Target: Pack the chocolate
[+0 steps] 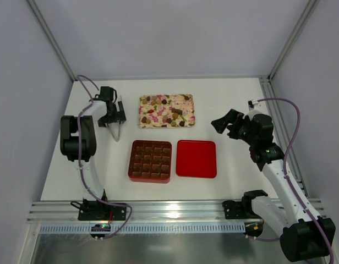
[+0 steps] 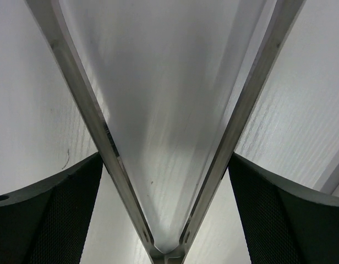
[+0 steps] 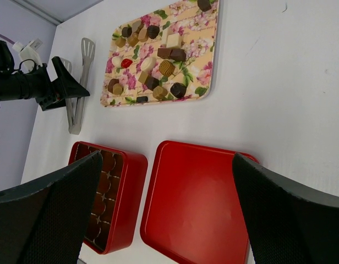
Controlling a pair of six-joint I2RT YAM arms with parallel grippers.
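Note:
Several small brown, cream and gold chocolate pieces (image 1: pixel 167 110) lie scattered on the floral tray (image 1: pixel 143 123); they also show in the right wrist view (image 3: pixel 167 67). The open red box (image 1: pixel 150 160) has a grid of brown compartments; I cannot tell what is in them. My left gripper (image 1: pixel 114 117) is open, low over metal tongs (image 1: pixel 118 133) lying on the table. In the left wrist view its fingers (image 2: pixel 54 214) straddle the tongs' arms (image 2: pixel 76 77) near the hinge end. My right gripper (image 1: pixel 222 122) is open and empty, raised to the right of the tray.
The flat red lid (image 1: pixel 196 158) lies beside the box on its right, and shows under my right gripper (image 3: pixel 167 159) in the right wrist view (image 3: pixel 202 209). Enclosure walls and posts stand at the back and both sides. A metal rail runs along the near edge.

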